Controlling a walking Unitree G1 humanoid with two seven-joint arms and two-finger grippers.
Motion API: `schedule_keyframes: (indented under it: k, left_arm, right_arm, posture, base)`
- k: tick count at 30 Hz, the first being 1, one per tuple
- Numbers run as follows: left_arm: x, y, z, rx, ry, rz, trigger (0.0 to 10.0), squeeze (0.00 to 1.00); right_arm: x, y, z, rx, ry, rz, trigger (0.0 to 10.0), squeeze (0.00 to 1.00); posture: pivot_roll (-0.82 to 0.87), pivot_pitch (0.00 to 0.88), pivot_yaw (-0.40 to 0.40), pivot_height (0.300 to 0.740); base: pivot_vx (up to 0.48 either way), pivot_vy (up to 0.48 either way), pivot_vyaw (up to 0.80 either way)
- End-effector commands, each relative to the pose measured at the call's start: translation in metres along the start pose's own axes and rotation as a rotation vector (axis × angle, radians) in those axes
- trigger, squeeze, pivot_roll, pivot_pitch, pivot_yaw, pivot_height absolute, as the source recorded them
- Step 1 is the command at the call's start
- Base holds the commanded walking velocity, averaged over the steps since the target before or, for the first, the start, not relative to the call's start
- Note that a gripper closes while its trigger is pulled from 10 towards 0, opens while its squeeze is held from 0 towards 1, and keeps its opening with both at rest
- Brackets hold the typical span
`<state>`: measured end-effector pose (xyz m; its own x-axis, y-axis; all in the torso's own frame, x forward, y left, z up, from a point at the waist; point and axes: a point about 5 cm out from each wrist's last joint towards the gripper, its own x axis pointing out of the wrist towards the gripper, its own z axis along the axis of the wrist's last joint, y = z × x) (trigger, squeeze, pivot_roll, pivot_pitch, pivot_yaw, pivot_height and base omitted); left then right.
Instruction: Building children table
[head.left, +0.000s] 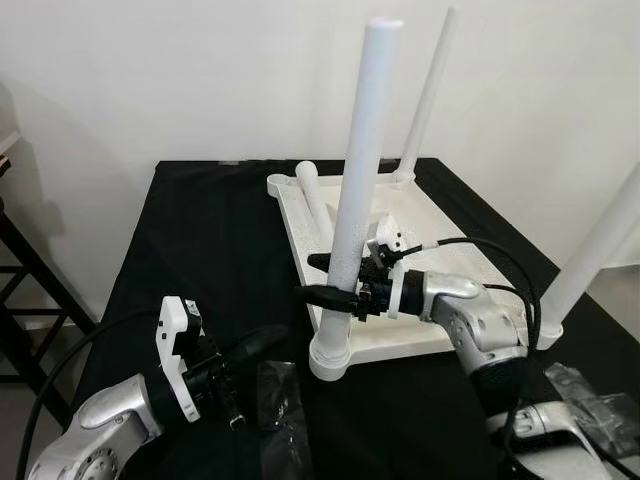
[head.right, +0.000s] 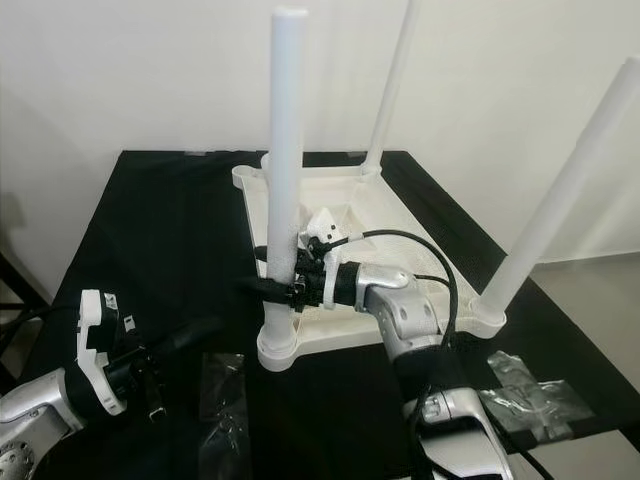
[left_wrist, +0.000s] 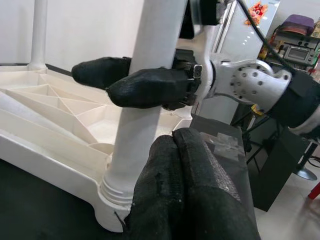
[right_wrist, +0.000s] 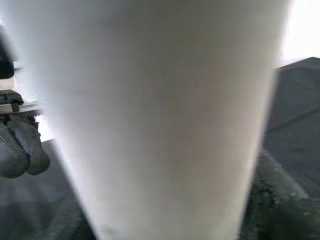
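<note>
The white children's table (head.left: 420, 330) lies upside down on a black-covered table (head.left: 200, 250). Three white legs stand upright in its corners: a near-left leg (head.left: 360, 170), a far leg (head.left: 432, 80) and a right leg (head.left: 600, 240). A fourth leg (head.left: 315, 200) lies loose on the underside. My right gripper (head.left: 322, 278) is shut on the near-left leg low down, one black finger on each side, as the left wrist view (left_wrist: 95, 82) confirms. My left gripper (head.left: 265, 343) hovers at the lower left, shut with nothing in it, its tips pointing at the leg's socket (left_wrist: 115, 195).
Crumpled clear plastic bags lie on the black cloth near the front (head.left: 280, 400) and at the right front (head.left: 595, 400). A white wall stands close behind. A dark stand (head.left: 25, 290) is beside the table's left edge.
</note>
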<state>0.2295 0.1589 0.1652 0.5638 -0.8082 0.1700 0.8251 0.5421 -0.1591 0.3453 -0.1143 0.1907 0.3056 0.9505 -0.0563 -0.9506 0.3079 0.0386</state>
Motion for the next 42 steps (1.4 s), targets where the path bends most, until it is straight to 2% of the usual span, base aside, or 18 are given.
schedule_keyframes:
  k: [1,8,12,13,15,16,17,18,19,20,21,22,32,33,36,37,39,42]
  left_arm:
    - [0.0,0.001,-0.003,-0.004,0.009,0.001,10.0,0.0]
    - [0.0,0.0,-0.003,-0.006,0.008,0.0,10.0,0.0]
    - [-0.001,-0.002,-0.002,-0.006,0.004,-0.002,10.0,0.0]
    - [-0.001,-0.002,-0.002,-0.006,0.004,-0.002,10.0,0.0]
    - [-0.002,-0.002,-0.001,-0.005,0.003,-0.002,10.0,0.0]
    - [-0.002,-0.002,-0.001,-0.005,0.003,-0.002,10.0,0.0]
    - [-0.004,-0.002,0.0,-0.004,0.002,-0.001,10.0,0.0]
    - [-0.005,0.0,0.002,-0.004,0.002,-0.001,10.0,0.0]
    - [-0.005,0.0,0.002,-0.004,0.002,-0.001,10.0,0.0]
    - [-0.006,0.001,0.002,-0.005,0.005,-0.003,10.0,0.0]
    - [-0.006,0.001,0.002,-0.005,0.005,-0.003,10.0,0.0]
    - [-0.005,0.001,0.002,-0.01,0.006,-0.007,10.0,0.0]
    - [-0.007,0.002,0.002,-0.001,0.006,0.01,10.0,0.0]
    - [-0.006,0.002,0.002,-0.004,0.007,0.006,10.0,0.0]
    - [-0.006,0.002,0.002,-0.006,0.008,0.003,10.0,0.0]
    - [-0.006,0.002,0.002,-0.008,0.009,0.001,10.0,0.0]
    - [-0.005,0.003,0.002,-0.008,0.008,0.0,10.0,0.0]
    - [-0.004,0.004,0.002,-0.008,0.008,0.0,10.0,0.0]
  right_arm:
    - [-0.008,-0.008,-0.001,0.0,0.012,-0.03,0.0,0.0]
    - [-0.011,-0.011,-0.001,0.007,-0.026,-0.031,0.0,0.0]
    - [-0.017,-0.001,-0.012,0.039,-0.083,-0.19,0.0,0.0]
    - [-0.017,-0.001,-0.012,0.039,-0.083,-0.19,0.0,0.0]
    - [-0.013,0.013,-0.023,0.104,-0.146,-0.342,0.0,0.0]
    - [-0.013,0.013,-0.023,0.104,-0.146,-0.342,0.0,0.0]
    - [-0.006,0.027,-0.035,0.173,-0.208,-0.508,0.0,0.0]
    - [0.011,0.058,-0.055,0.186,-0.151,-0.555,0.0,0.0]
    - [0.011,0.058,-0.055,0.186,-0.151,-0.555,0.0,0.0]
    - [0.018,0.069,-0.052,0.154,-0.173,-0.578,0.0,0.0]
    - [0.018,0.069,-0.052,0.154,-0.173,-0.578,0.0,0.0]
    - [0.017,0.066,-0.06,0.231,-0.166,-0.642,0.0,0.0]
    - [0.018,0.07,-0.059,0.258,-0.16,-0.666,0.0,0.0]
    - [0.018,0.07,-0.057,0.284,-0.164,-0.646,10.0,0.33]
    - [0.019,0.073,-0.054,0.298,-0.168,-0.621,10.0,0.33]
    - [0.021,0.075,-0.048,0.303,-0.184,-0.574,10.0,1.0]
    - [0.021,0.072,-0.038,0.265,-0.193,-0.469,10.0,1.0]
    - [0.02,0.068,-0.034,0.233,-0.186,-0.419,10.0,1.0]
  posture:
    - [0.09,0.0,-0.089,0.74]
    - [0.09,0.0,-0.088,0.74]
    - [0.08,0.0,-0.089,0.74]
    - [0.08,0.0,-0.089,0.74]
    - [0.07,0.0,-0.097,0.74]
    - [0.07,0.0,-0.097,0.74]
    - [0.05,0.0,-0.086,0.74]
    - [0.02,0.0,-0.064,0.74]
    - [0.02,0.0,-0.064,0.74]
    - [0.01,0.0,-0.053,0.74]
    - [0.01,0.0,-0.053,0.74]
    - [0.04,0.0,-0.071,0.74]
    - [0.05,0.0,-0.076,0.74]
    - [0.05,0.0,-0.075,0.74]
    - [0.06,0.0,-0.075,0.74]
    - [0.06,0.0,-0.076,0.74]
    - [0.06,0.0,-0.071,0.74]
    - [0.06,0.0,-0.07,0.74]
  base:
    - [0.0,0.0,0.0]
    - [0.0,0.0,0.0]
    - [0.0,0.0,0.0]
    - [0.0,0.0,0.0]
    - [0.0,0.0,0.0]
    - [0.0,0.0,0.0]
    - [0.0,0.0,0.0]
    - [0.0,0.0,0.0]
    - [0.0,0.0,0.0]
    - [0.0,0.0,0.0]
    - [0.0,0.0,0.0]
    - [0.0,0.0,0.0]
    - [0.0,0.0,0.0]
    - [0.0,0.0,0.0]
    - [0.0,0.0,0.0]
    - [0.0,0.0,0.0]
    - [0.0,0.0,0.0]
    - [0.0,0.0,0.0]
